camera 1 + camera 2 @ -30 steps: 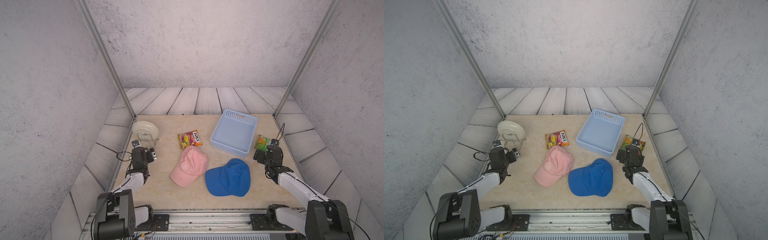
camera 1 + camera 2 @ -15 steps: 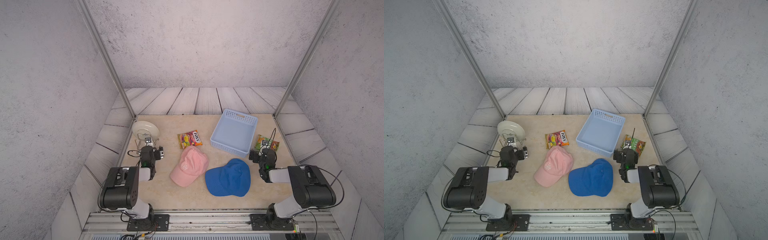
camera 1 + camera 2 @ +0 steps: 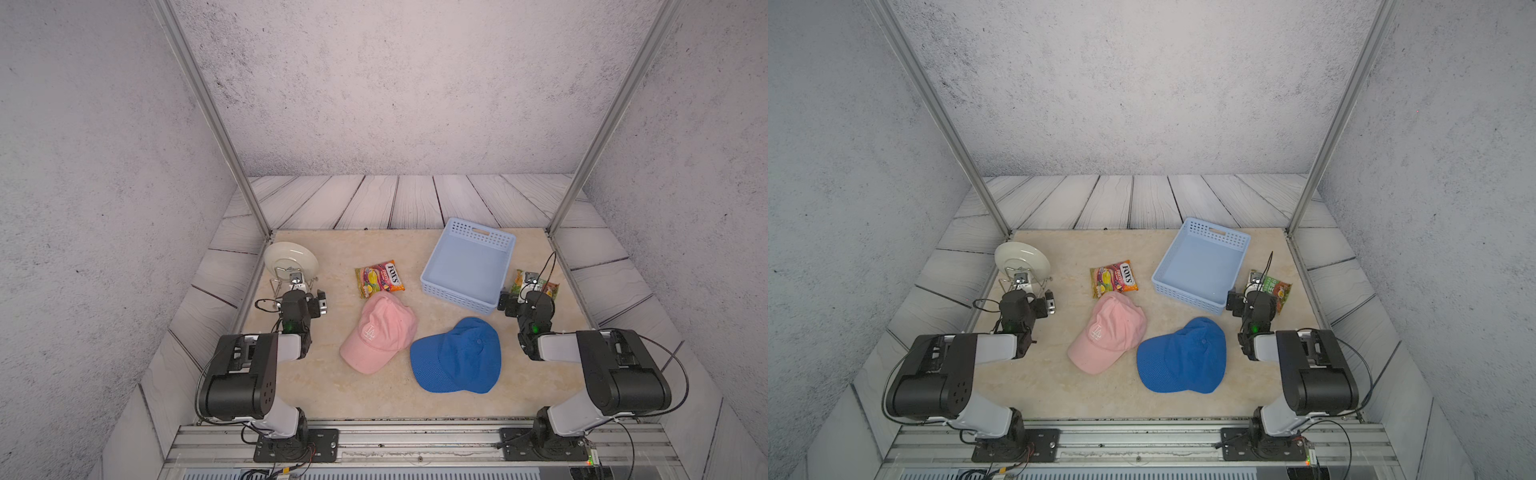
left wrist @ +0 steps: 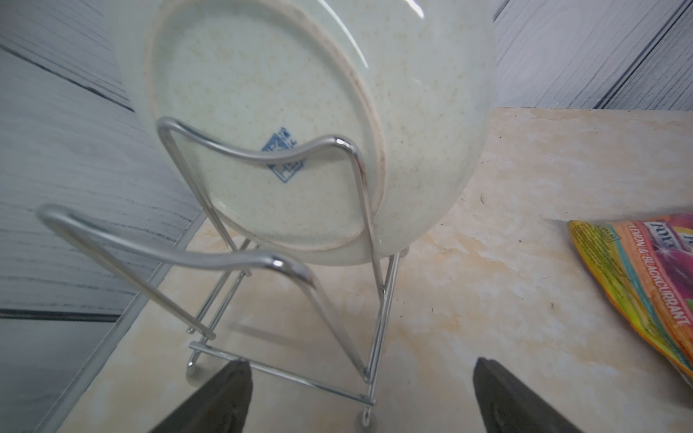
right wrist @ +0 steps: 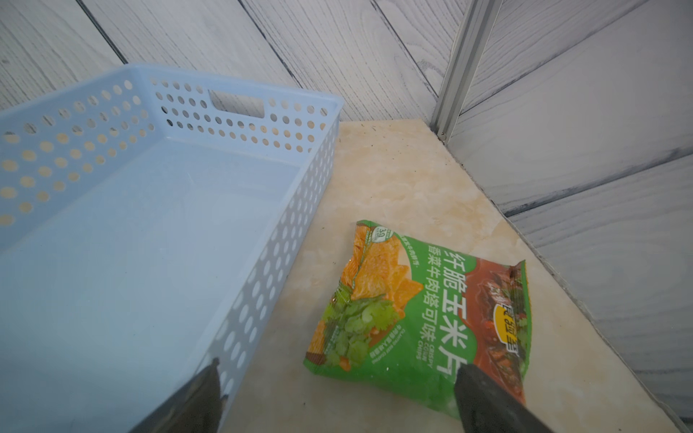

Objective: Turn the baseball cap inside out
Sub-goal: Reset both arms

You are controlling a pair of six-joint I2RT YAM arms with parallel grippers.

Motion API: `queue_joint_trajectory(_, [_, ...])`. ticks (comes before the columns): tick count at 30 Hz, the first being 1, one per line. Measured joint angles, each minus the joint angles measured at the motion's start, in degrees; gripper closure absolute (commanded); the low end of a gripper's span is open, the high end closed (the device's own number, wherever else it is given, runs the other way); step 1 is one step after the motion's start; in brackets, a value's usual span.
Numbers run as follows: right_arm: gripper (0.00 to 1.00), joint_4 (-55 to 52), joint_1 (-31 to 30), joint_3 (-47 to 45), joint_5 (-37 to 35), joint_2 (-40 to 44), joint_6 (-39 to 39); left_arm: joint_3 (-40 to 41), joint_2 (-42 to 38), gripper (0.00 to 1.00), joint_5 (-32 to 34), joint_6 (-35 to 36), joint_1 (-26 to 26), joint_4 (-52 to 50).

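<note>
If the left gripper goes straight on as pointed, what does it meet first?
Probably the wire rack, close ahead of the open left gripper, then the plate leaning in it; depth is unclear.

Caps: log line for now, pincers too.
pink cap: on table, untouched | blue cap: beside it, untouched | left pincer: open, by plate rack | right pincer: open, by basket

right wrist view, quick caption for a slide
Open right gripper above a blue basket and a green chip bag.
</note>
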State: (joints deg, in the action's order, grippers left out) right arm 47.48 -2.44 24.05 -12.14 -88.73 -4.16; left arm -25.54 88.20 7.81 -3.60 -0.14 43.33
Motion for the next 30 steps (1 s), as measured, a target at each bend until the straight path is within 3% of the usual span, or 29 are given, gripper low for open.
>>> queue_joint_trajectory(11, [0.00, 1.25, 0.13, -0.02, 1.60, -0.07, 0.44, 0.00, 0.00, 0.02, 0.13, 0.20, 0.00, -0.26])
queue_joint_trajectory(19, [0.00, 2.34, 3.98, -0.76, 20.72, -0.07, 4.07, 0.00, 0.00, 0.02, 0.15, 0.20, 0.00, -0.28])
queue_joint_trajectory(30, [0.00, 2.95, 4.28, -0.76, 24.06, -0.04, 4.20, 0.00, 0.00, 0.02, 0.15, 0.20, 0.00, -0.31])
